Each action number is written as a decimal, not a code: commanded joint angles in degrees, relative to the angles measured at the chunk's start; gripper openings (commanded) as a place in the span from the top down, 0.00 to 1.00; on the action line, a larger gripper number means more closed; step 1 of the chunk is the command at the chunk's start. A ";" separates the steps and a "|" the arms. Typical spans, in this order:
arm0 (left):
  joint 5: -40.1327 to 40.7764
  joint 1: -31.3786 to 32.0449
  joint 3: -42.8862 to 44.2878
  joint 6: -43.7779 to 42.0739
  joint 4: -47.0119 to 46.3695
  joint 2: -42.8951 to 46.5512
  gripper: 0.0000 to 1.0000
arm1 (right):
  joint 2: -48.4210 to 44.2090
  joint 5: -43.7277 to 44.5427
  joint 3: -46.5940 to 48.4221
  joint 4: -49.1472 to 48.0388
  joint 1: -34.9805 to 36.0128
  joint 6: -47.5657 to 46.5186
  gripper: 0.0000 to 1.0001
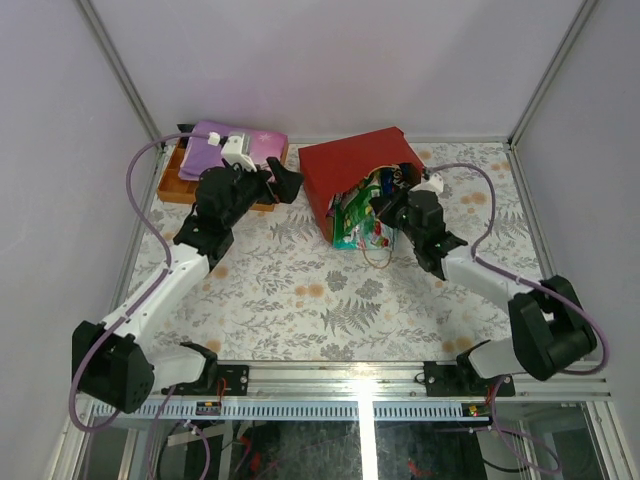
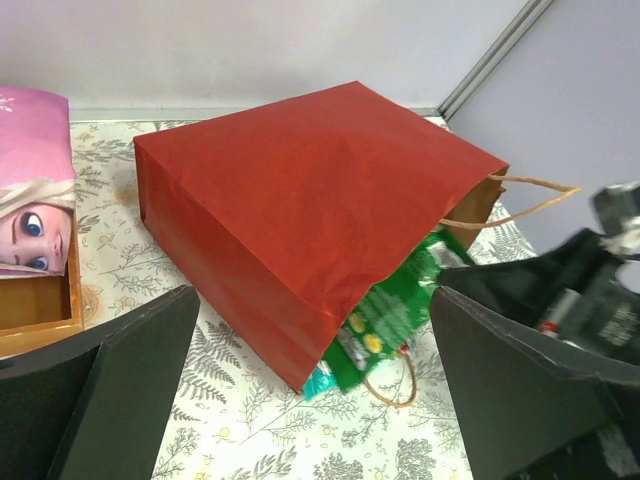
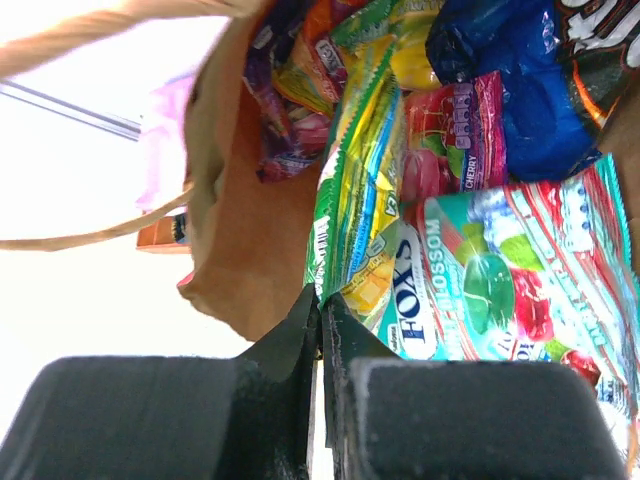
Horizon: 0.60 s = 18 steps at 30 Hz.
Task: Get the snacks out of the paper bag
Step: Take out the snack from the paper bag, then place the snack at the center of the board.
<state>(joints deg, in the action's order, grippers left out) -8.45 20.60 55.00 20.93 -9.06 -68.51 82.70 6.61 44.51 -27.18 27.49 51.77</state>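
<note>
Extraction is the step in hand. The paper bag (image 1: 355,165) is laid on its side, with the snacks (image 1: 358,225) spilling from its mouth. At that mouth the right gripper (image 3: 320,312) is clenched, seemingly on a green packet (image 3: 350,190). The left gripper (image 1: 285,183) is held released beside the bag's closed end. Next, a straight pull clear of the mouth is called for.

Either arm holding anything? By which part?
Right gripper: jaws appear pinched on the green-yellow packet at its lower corner, at the paper bag mouth. Left gripper: open, empty.
</note>
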 commanded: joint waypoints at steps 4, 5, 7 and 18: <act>2.83 -0.93 3.93 -1.93 -1.28 -2.54 0.00 | -16.06 1.94 -5.39 1.67 0.23 -4.74 1.00; 3.14 -1.02 4.39 -1.85 -1.12 -2.83 0.00 | -18.33 1.50 -6.61 2.95 0.25 -4.61 1.00; 3.68 -1.18 4.70 -1.52 -1.22 -3.38 0.00 | -22.65 -0.48 -8.82 5.92 0.20 -4.62 1.00; 7.07 -2.02 2.91 -0.50 0.32 0.08 0.00 | -47.94 6.95 -13.90 26.49 -0.36 -10.99 1.00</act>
<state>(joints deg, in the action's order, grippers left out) -3.73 19.35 58.04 20.47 -8.62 -71.18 41.60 6.66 30.06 -6.20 27.49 44.16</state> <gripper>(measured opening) 0.995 0.019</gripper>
